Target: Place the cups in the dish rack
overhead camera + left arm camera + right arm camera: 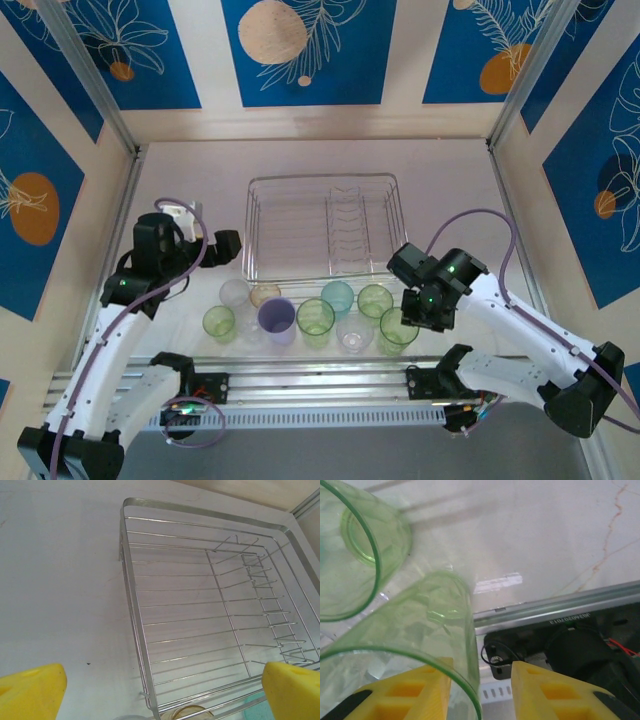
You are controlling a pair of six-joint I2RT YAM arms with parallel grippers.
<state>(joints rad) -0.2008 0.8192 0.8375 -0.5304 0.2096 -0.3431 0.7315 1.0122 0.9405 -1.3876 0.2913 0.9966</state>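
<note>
The left arm bends at the elbow and reaches forward. Its left hand (228,243) points to the right, with the yellow fingers (30,692) spread as wide as they go. The right arm bends in from the right side, and its right hand (420,312) points down with its fingers (555,690) only partly apart.

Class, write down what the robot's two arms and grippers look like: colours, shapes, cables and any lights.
Both the left arm and right arm have white links and black joints. A lilac cable loops along each, with a green light near the wrist. The left gripper and right gripper are black with blocky yellow fingers.
</note>
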